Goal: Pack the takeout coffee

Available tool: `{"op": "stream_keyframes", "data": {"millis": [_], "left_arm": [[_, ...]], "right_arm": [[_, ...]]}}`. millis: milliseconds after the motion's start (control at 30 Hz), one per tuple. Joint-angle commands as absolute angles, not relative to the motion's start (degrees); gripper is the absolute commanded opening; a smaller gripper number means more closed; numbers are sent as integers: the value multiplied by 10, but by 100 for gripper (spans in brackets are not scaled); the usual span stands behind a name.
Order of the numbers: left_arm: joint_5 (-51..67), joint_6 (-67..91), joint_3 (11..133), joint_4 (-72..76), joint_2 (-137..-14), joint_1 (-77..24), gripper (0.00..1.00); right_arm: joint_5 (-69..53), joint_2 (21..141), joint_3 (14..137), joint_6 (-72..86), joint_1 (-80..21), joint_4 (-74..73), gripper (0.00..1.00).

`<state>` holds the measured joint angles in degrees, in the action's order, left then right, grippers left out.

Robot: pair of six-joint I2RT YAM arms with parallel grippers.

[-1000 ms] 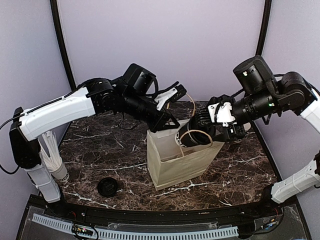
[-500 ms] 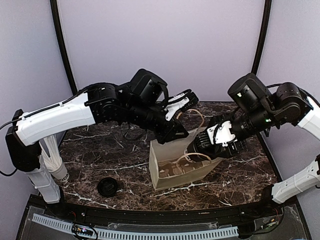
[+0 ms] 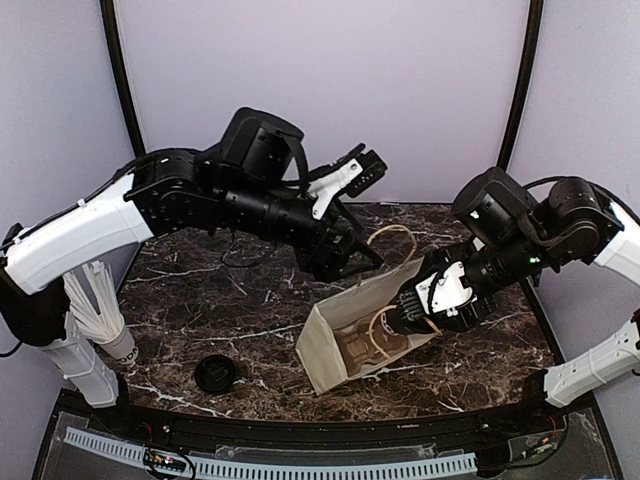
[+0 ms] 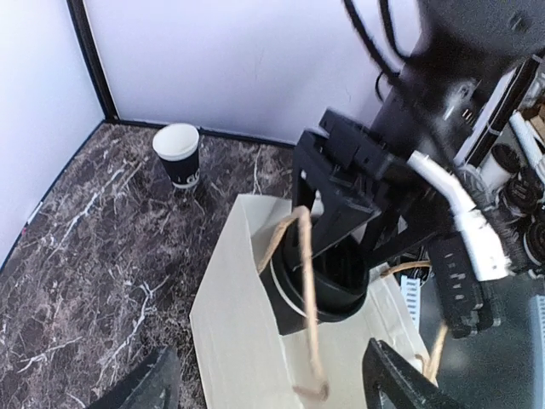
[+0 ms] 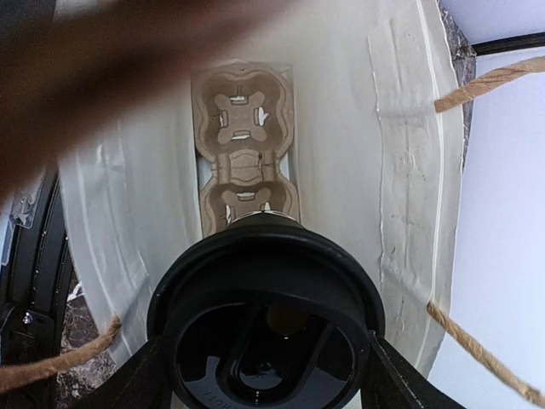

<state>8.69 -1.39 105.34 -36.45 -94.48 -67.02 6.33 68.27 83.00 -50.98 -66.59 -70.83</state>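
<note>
The takeout coffee, a black cup with a black lid, sits between the fingers of my right gripper, which is shut on it just inside the mouth of the cream paper bag. In the top view the bag leans tilted on the table, with the right gripper at its opening. A brown cup carrier lies at the bag's bottom. My left gripper hangs open above the bag; a rope handle dangles between its fingers, untouched. From above, the left gripper is up and left of the bag's mouth.
A second black cup with a white top stands near the right wall. A loose black lid lies at the front left. A cup of white sticks stands by the left arm's base. Both arms crowd the table's middle.
My left gripper opened, let go of the bag's rim and lifted away. The bag tipped over toward the front right. My right gripper moved down with the cup into the bag's mouth.
</note>
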Motion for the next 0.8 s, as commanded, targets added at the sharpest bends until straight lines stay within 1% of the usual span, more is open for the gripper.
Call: {"op": "stream_keyframes", "data": {"millis": [0,33,100,133,200,267,500,667,767], "left_arm": [[48,-38,999,-297,-842,-671,81],[7,-41,979,-280,-833,-667,87],[-10,-20,930,-233,-823,-633,89],[-6,-3,906,-226,-830,-600,89],[24,38,874,-206,-849,-563,86],[33,50,845,-180,-873,-552,85],[88,64,833,-152,-982,-550,82],[143,96,825,-111,-1026,-550,79],[151,102,827,-103,-1044,-550,79]], "right_arm": [[89,672,822,-522,-682,-715,24],[90,672,823,-523,-684,-715,24],[93,673,821,-527,-687,-712,23],[94,674,818,-529,-689,-711,23],[97,673,811,-533,-696,-709,22],[101,671,804,-533,-702,-709,22],[99,647,779,-544,-715,-669,21],[110,588,694,-595,-729,-580,21],[129,558,639,-637,-742,-527,20]]}}
